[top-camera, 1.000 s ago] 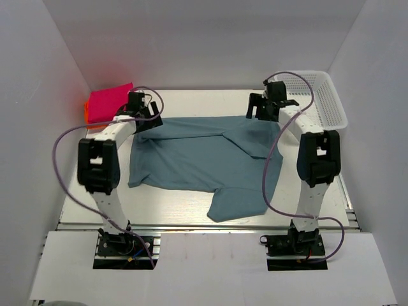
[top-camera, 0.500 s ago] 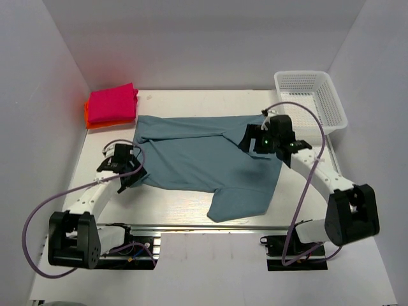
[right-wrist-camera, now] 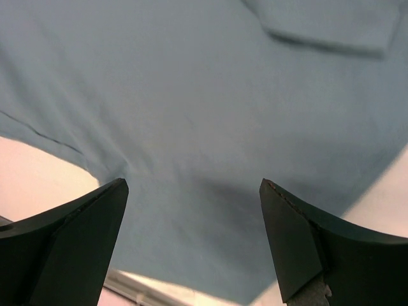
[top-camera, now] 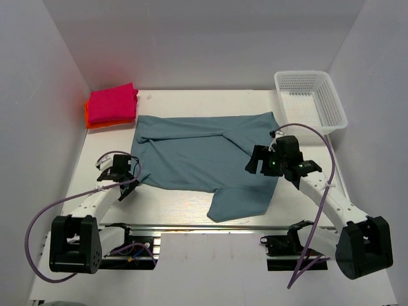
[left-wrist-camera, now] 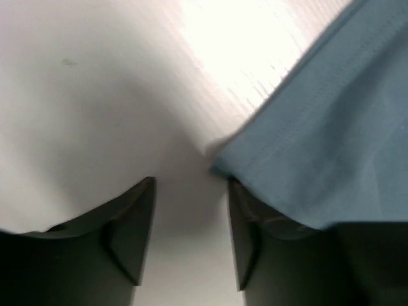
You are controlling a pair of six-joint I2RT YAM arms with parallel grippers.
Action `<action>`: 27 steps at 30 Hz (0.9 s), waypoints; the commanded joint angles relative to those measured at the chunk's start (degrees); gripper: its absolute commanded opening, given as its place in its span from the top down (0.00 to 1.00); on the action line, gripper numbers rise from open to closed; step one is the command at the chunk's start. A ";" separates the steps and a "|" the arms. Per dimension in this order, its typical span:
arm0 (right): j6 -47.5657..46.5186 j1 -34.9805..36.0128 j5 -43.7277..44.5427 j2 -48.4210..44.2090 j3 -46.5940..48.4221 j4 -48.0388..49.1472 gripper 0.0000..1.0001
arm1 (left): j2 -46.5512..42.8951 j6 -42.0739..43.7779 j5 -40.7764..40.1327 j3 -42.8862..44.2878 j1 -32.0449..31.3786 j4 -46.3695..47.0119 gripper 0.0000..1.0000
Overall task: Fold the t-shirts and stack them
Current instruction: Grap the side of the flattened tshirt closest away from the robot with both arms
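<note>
The teal-blue t-shirt (top-camera: 204,156) lies spread on the table, its top right part folded over and a sleeve hanging toward the front edge. My left gripper (top-camera: 127,175) is open at the shirt's front-left corner; in the left wrist view the shirt's corner (left-wrist-camera: 319,146) lies on the right finger, with bare table between the jaws. My right gripper (top-camera: 255,162) is open and empty just above the shirt's right side; the right wrist view shows mostly teal cloth (right-wrist-camera: 204,95) below it. The magenta-pink t-shirt (top-camera: 113,102) lies folded on the orange-red one (top-camera: 89,120) at the back left.
A white mesh basket (top-camera: 310,97) stands at the back right corner. White walls enclose the table on three sides. A metal rail (top-camera: 191,226) runs along the table's front edge.
Both arms have drawn back from the shirt's far edge toward the front. The left gripper has come down to the front-left corner, the right one over the shirt's right side.
</note>
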 commanded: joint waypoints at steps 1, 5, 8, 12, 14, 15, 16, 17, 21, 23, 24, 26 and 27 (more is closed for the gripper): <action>1.18 0.28 2.73 -3.53 -1.03 -7.66 0.10 | 2.55 2.92 4.13 -0.43 0.26 8.60 0.43; 5.11 0.11 4.43 -5.65 -2.26 -18.29 0.10 | 4.23 5.30 7.82 -0.43 0.26 12.65 0.84; 8.73 0.20 3.91 -7.23 -5.24 -22.88 0.13 | 4.24 5.83 8.71 -0.96 0.26 13.18 1.00; 11.38 0.29 -3.28 -8.90 -9.11 -24.47 0.20 | -1.20 5.30 6.25 -0.35 0.26 9.41 1.00; 12.69 0.72 -4.27 -9.17 -9.82 -24.56 0.20 | -5.23 3.99 4.06 1.05 0.26 6.61 1.00; 12.70 1.07 -4.27 -9.08 -10.17 -24.74 0.20 | -6.47 3.99 3.53 1.06 0.26 6.07 1.00; 12.78 0.99 -4.18 -8.82 -10.52 -24.39 0.21 | -8.40 3.46 3.00 1.58 0.26 4.84 1.00; 12.96 1.34 -4.18 -8.38 -10.78 -24.39 0.21 | -9.20 3.46 2.99 1.59 0.26 4.83 1.00; 13.57 1.87 -5.14 -5.66 -11.84 -22.02 0.26 | -9.74 3.46 2.47 2.11 0.26 4.22 1.00; 14.01 2.22 -5.94 -4.69 -12.54 -19.47 0.30 | -9.74 3.46 2.99 2.11 0.26 4.74 1.00; 14.10 2.22 -6.29 -4.08 -12.55 -18.33 0.46 | -9.04 3.46 3.60 2.11 0.26 4.74 1.00; 14.28 2.57 -6.82 -3.81 -12.46 -16.93 0.70 | -8.42 3.46 4.48 2.11 0.26 5.27 1.00; 14.28 2.57 -6.56 -3.63 -12.02 -16.92 0.73 | -7.90 3.46 4.49 2.11 0.26 5.27 1.00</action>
